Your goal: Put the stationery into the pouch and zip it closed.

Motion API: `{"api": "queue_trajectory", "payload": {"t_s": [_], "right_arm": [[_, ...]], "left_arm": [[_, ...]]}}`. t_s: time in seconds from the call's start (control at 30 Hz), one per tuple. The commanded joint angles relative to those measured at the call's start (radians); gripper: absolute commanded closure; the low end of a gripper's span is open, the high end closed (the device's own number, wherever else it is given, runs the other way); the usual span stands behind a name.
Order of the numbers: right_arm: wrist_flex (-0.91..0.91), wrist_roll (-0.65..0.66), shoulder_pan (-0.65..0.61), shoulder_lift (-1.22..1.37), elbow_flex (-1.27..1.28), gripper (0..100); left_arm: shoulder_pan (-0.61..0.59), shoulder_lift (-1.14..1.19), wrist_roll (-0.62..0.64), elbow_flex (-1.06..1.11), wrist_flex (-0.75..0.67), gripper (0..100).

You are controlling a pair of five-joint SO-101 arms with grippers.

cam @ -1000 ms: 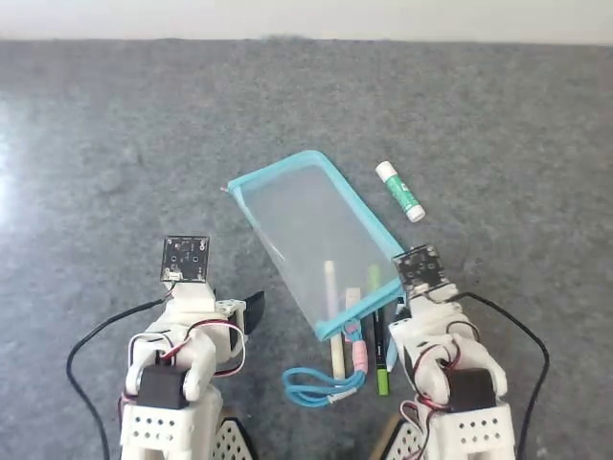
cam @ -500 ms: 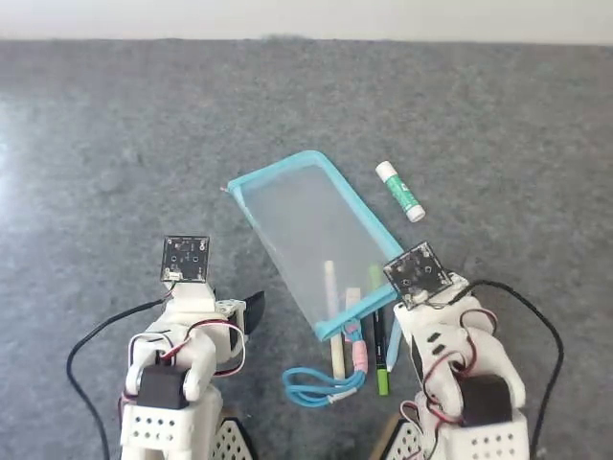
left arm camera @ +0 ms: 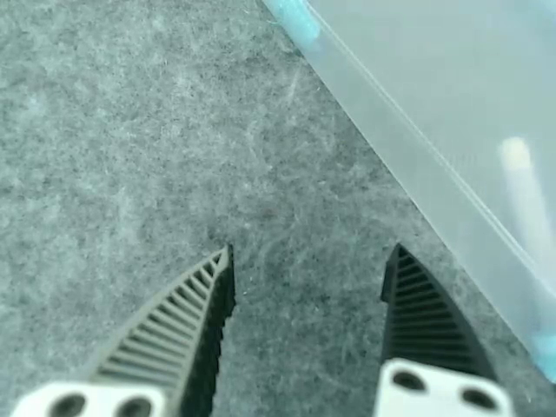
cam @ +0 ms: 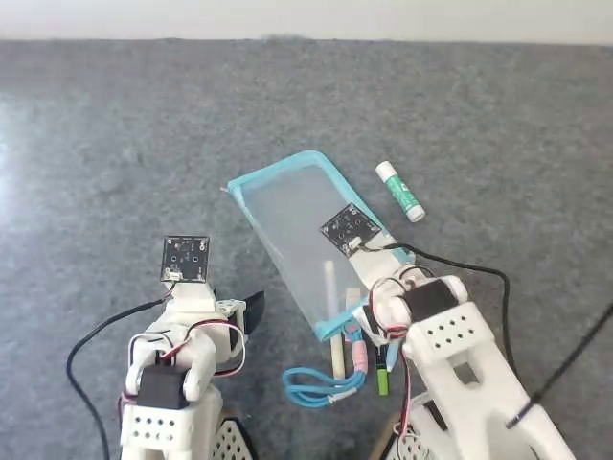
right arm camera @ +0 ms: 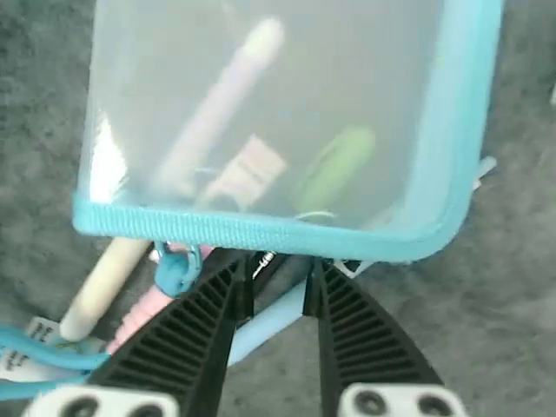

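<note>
High view: my right arm lies across the near right corner of the translucent plastic pouch with turquoise trim; that corner is hidden. The green marker shows its near end alone. Print on the white glue stick with green label: too small to read.

Right wrist view: the frosted wall blurs the cream pen and the pink-and-white piece. Whether they lie inside the pouch or under it, I cannot tell. The fingers of my right gripper cover much of the light blue pen.

Left wrist view: the pouch runs off the picture's edge. A pale shape seen through it is the end of the cream pen.
</note>
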Motion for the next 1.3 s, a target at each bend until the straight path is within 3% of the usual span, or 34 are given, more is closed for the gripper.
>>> {"api": "queue_trajectory", "payload": {"t_s": [0.0, 0.13, 0.3, 0.57, 0.73, 0.97, 1.27], "right_arm": [[0.044, -0.160, -0.007, 0.005, -0.066, 90.8], [0.054, -0.301, -0.068, 0.005, -0.075, 79.4], [0.064, -0.319, -0.148, 0.016, -0.064, 61.5], [0.105, -0.321, -0.237, 0.005, -0.061, 76.9], [0.110, -0.345, -0.295, 0.018, -0.057, 76.8], [0.010, -0.460, -0.251, 0.019, 0.028, 76.8], [-0.041, -0.462, -0.308, 0.019, 0.075, 77.2]], "left_arm": [[-0.003, -0.021, 0.009, -0.007, 0.003, 73], [-0.003, -0.021, 0.009, -0.007, 0.003, 73], [-0.003, -0.021, 0.009, -0.007, 0.003, 73], [-0.003, -0.021, 0.009, -0.007, 0.003, 73], [-0.003, -0.021, 0.009, -0.007, 0.003, 73], [-0.003, -0.021, 0.009, -0.007, 0.003, 73], [-0.003, -0.021, 0.009, -0.007, 0.003, 73]]}}
